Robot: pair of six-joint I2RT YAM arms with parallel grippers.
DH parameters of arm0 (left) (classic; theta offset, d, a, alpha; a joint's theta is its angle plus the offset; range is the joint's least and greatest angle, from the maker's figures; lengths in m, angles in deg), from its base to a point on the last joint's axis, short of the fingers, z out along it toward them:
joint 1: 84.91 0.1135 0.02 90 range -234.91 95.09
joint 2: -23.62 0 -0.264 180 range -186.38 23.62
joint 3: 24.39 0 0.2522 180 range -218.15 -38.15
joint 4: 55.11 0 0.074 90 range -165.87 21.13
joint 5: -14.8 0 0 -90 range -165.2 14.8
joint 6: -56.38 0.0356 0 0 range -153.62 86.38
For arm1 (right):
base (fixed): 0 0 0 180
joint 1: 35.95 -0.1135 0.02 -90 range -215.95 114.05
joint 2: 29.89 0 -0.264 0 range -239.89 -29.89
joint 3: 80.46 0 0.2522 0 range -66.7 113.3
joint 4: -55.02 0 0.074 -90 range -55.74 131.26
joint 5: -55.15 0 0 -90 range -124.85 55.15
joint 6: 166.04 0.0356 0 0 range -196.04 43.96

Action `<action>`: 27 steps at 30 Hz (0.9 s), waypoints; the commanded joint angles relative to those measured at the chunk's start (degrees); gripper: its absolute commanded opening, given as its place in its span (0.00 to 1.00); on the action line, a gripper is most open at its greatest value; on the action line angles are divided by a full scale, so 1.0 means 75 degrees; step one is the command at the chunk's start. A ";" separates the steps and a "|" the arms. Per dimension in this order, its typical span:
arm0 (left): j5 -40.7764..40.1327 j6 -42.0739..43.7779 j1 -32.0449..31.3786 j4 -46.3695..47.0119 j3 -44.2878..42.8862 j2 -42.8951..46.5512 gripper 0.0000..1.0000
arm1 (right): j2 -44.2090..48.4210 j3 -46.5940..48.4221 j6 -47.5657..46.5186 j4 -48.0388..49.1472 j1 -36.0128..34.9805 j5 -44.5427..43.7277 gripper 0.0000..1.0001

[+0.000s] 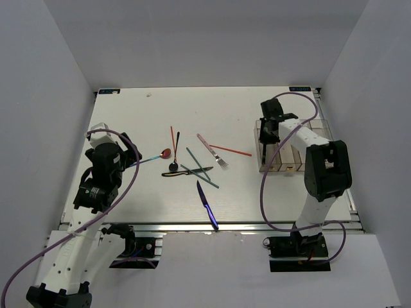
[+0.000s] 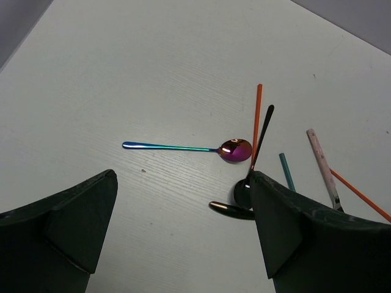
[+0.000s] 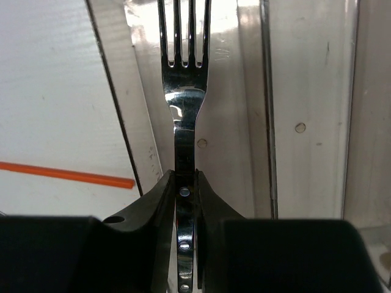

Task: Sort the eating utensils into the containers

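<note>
Two arms: one busy, one idle, and the action sits at the right of the top view.
Right end effector (image 3: pixel 185 183): clenched on the neck of a silver fork (image 3: pixel 184 97), tines pointing to the top of the wrist frame.
Fork's place: over the containers (image 3: pixel 266 122), above the compartment at the left of the wrist frame, the one bordering the open desk (image 3: pixel 55 91). Whether it touches the bin floor, I cannot tell.
Left end effector (image 2: pixel 182 201): released, jaws wide, hovering over the desk with the iridescent spoon (image 2: pixel 183 148) just above the centre of its frame.
Step in hand: dropping off the fork, by my reading.
Next move: calls for laying the fork flat along that compartment and letting go cleanly, then a straight lift out so the tines don't catch the wall.
Left to sort: blue knife (image 1: pixel 207 204), black spoon (image 1: pixel 175 154), dark knife (image 1: pixel 187 171), orange chopstick (image 1: pixel 231 151) and teal chopstick (image 1: pixel 201 168), all loose mid-frame in the top view.
</note>
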 commanded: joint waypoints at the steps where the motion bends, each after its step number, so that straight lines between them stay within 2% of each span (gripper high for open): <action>1: 0.0110 0.0068 0.0015 0.0194 0.0033 -0.0012 0.98 | 0.0659 -0.0330 0.0129 0.0283 0.0028 0.0184 0.04; 3: 0.0122 0.0080 0.0015 0.0194 0.0021 -0.0047 0.98 | 0.0730 -0.0354 0.0117 0.0272 0.0016 0.0243 0.20; 4: 0.0133 0.0080 0.0015 0.0183 0.0021 -0.0059 0.98 | 0.0753 -0.0343 0.0105 0.0272 0.0028 0.0255 0.31; 5: 0.0145 0.0080 0.0015 0.0183 0.0032 -0.0071 0.98 | 0.0800 -0.0273 0.0059 0.0260 0.0017 0.0266 0.57; 7: 0.0145 0.0080 0.0015 0.0194 0.0032 -0.0071 0.98 | 0.0812 -0.0144 -0.0012 0.0225 0.0016 0.0255 0.71; 11: 0.0180 0.0091 0.0015 0.0206 0.0032 -0.0141 0.98 | 0.0765 0.0476 -0.0315 -0.0033 -0.0054 0.0278 0.72; 12: 0.0169 0.0091 0.0003 0.0206 0.0021 -0.0153 0.98 | 0.0777 0.0524 -0.0433 0.0095 -0.0123 0.0638 0.71; 15: 0.0157 0.0091 0.0015 0.0218 0.0021 -0.0176 0.98 | 0.0778 0.0535 -0.1358 0.0693 -0.0825 0.1787 0.71; 17: 0.0157 0.0091 0.0015 0.0206 0.0009 -0.0176 0.98 | -0.0005 0.1119 -0.1663 0.0216 -0.1622 0.1510 0.69; 18: 0.0145 0.0103 0.0015 0.0206 0.0009 -0.0188 0.98 | -0.0322 0.1783 -0.1850 -0.0042 -0.1856 0.1346 0.67; 21: 0.0122 0.0091 0.0015 0.0183 0.0021 -0.0176 0.98 | -0.1354 0.2445 -0.1864 -0.0303 -0.2373 0.1192 0.46; 22: 0.0122 0.0091 0.0015 0.0194 0.0032 -0.0153 0.98 | -0.1704 0.2760 -0.1817 -0.0291 -0.2490 0.1262 0.37; 27: 0.0204 0.0103 0.0015 0.0206 0.0021 -0.0199 0.98 | -0.2503 0.3465 -0.1875 -0.0443 -0.2959 0.1461 0.36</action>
